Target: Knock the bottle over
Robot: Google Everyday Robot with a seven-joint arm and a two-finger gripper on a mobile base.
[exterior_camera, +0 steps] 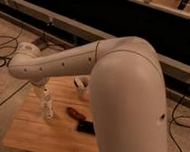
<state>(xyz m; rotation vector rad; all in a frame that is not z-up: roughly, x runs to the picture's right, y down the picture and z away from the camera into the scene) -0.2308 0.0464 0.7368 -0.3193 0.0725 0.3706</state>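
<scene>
Gripper [41,88] over wooden table [33,130], at 11 o'clock of upright bottle [47,106], just above it. Mug [81,86] at bottle's 2 o'clock.

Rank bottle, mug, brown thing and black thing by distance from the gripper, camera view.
The gripper hangs under the arm's wrist at the table's left side.
1. bottle, just below it
2. brown thing and mug, to its right, too close to call
3. black thing, farther right and nearer the camera
</scene>
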